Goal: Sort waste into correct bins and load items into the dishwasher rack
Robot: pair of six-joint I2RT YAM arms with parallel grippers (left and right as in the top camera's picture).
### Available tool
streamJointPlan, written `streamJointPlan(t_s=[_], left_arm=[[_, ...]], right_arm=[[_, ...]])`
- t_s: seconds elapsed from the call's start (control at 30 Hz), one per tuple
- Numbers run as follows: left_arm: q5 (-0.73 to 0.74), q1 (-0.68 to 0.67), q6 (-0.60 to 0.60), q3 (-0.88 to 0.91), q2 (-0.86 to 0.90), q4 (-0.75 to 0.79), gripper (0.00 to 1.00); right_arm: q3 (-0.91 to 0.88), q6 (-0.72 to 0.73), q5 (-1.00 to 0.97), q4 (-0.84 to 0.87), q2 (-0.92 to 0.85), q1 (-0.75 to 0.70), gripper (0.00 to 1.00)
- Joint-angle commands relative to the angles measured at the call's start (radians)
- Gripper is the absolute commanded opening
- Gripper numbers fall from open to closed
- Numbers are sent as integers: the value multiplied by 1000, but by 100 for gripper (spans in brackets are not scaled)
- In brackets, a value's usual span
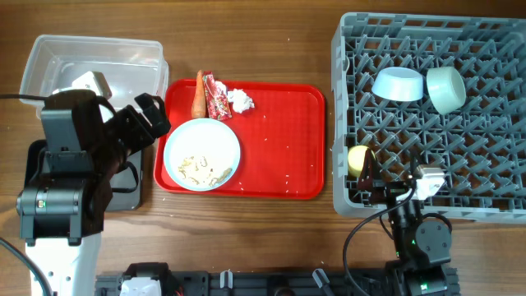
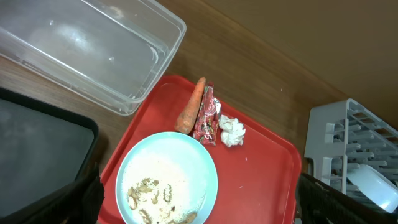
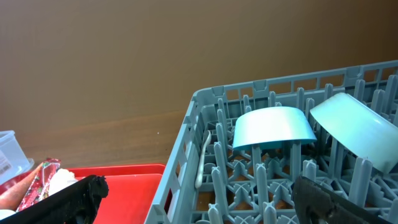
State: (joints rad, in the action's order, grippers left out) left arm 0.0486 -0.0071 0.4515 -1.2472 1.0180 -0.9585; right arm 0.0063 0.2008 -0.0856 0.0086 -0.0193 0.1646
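Note:
On the red tray [image 1: 279, 140] lie the orange carrot [image 1: 198, 94], the red-and-white wrapper [image 1: 218, 97], the white tissue [image 1: 240, 100] and the round white plate [image 1: 202, 154] with beige scraps [image 2: 158, 199]. My left gripper [image 1: 152, 119] is open and empty, above the tray's left edge by the plate [image 2: 166, 162]. The grey rack [image 1: 341, 99] holds the light blue bowl [image 1: 398, 83], the pale green bowl [image 1: 446, 88], the yellow cup [image 1: 358, 160] and the white spoon [image 3: 204, 158]. My right gripper [image 1: 390, 177] is open and empty over the rack's front left corner.
The clear tub [image 1: 90, 57] stands at the back left. The black tray [image 1: 127, 185] lies in front of it, partly under my left arm. The rack's left wall [image 3: 186, 149] rises close to the red tray's right edge.

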Motion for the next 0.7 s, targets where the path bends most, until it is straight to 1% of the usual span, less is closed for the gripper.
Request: streamJointPlan(t_s=[0.0, 0.33, 0.37, 0.4, 0.47, 0.53, 0.63, 0.67], left_arm=[[-21, -1, 9, -16, -1, 3, 100], [-13, -1, 11, -16, -1, 3, 100], [35, -1, 27, -16, -1, 2, 100], [134, -1, 50, -16, -1, 10, 100], [229, -17, 54, -13, 26, 101, 100], [206, -71, 46, -13, 94, 134, 100], [27, -203, 36, -13, 286, 166, 100], [-9, -246, 4, -13, 363, 196, 99]], right_arm=[[-1, 11, 16, 6, 10, -5, 100], [-1, 11, 16, 6, 10, -5, 100], [-1, 11, 16, 6, 10, -5, 100], [-1, 11, 16, 6, 10, -5, 100], [-1, 11, 16, 6, 10, -5, 100], [-1, 11, 16, 6, 10, -5, 100], [-1, 11, 16, 6, 10, -5, 100], [-1, 11, 16, 6, 10, -5, 100]])
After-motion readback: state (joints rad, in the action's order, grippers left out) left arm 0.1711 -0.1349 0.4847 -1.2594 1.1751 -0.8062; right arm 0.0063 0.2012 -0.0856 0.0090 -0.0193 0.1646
